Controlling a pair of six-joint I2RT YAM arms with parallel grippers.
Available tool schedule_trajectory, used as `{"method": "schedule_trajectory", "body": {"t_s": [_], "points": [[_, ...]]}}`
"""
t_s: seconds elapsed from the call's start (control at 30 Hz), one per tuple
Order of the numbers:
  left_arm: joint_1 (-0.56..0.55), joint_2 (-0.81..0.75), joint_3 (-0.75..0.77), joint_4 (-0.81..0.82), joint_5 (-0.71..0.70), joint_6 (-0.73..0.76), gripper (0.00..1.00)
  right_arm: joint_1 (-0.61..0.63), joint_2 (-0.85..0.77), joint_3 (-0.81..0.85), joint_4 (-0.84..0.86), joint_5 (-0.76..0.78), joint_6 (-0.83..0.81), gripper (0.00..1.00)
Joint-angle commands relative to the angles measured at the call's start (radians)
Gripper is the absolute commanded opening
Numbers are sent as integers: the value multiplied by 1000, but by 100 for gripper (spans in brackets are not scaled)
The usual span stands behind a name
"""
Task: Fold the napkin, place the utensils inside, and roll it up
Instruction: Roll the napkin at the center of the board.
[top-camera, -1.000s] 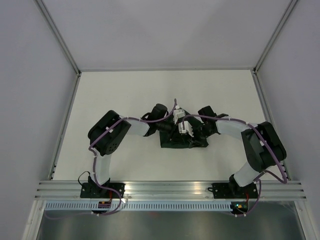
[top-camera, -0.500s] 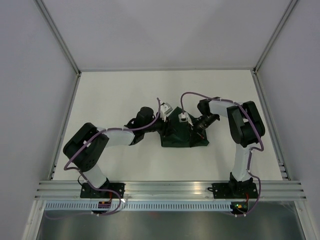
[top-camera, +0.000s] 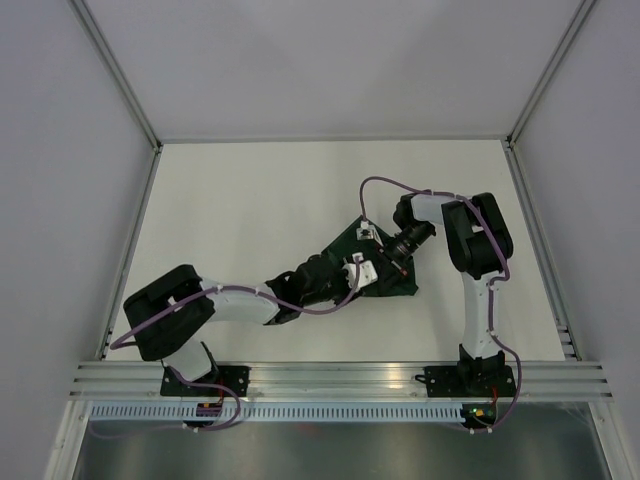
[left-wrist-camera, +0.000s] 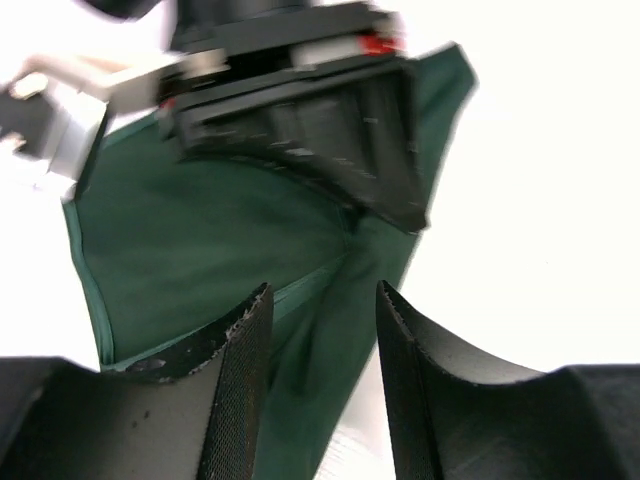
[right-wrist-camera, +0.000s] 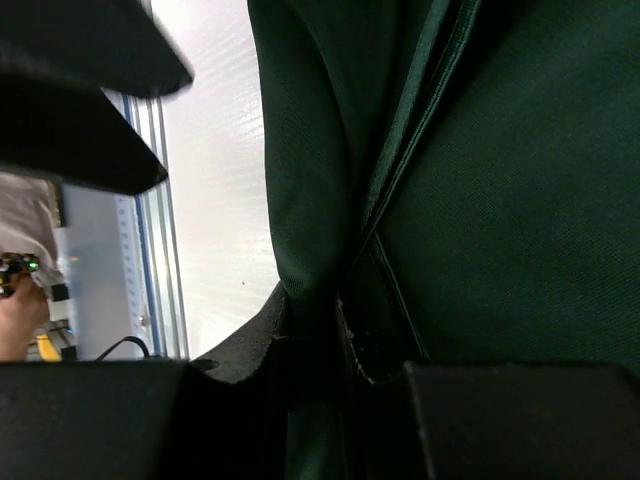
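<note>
Dark green cloth sat pinched in the right gripper (right-wrist-camera: 312, 330). Its jaws were closed on a fold of the napkin (right-wrist-camera: 500, 200), with the fabric bunched between the two black fingers (right-wrist-camera: 245, 355) and running away from them in long pleats.

The left gripper (left-wrist-camera: 318, 365) stood with its jaws apart, a clear gap between them and nothing in it. The napkin lay just beyond the tips, and a folded edge ran past the gap. Whether the tips touched the cloth could not be told.

Seen from above, the two grippers faced each other across the napkin, the left one at its near-left side and the right one at its far-right side.

The napkin lay rumpled and partly folded on the white desk (top-camera: 250, 200). It sat a little right of the desk's middle, well clear of all four edges, with one corner pointing toward the far edge.
</note>
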Motion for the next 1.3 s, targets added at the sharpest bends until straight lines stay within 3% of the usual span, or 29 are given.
{"method": "schedule_trajectory", "body": {"t_s": [0.0,0.23,0.4,0.57,0.77,0.8,1.0,1.17,1.27], "points": [[-71,42,9,22,-86,213,52,-8,64,17,74,82,-35,4],[-146,171,49,30,-112,393,56,-19,87,39,58,74,-36,3],[-146,241,57,108,-149,459,59,-25,93,47,52,73,-35,2],[-145,292,78,88,-148,491,58,-27,98,48,49,73,-36,2],[-143,307,93,-19,-97,484,39,-33,108,62,34,67,-44,2],[-142,307,95,-43,-70,480,30,-33,110,63,31,65,-49,2],[-137,320,153,-166,-4,410,5,-36,111,65,25,57,-47,2],[-120,321,184,-214,96,326,2,-37,75,53,32,41,-44,10],[-108,324,196,-248,154,277,2,-40,27,40,42,27,-38,23]]}}
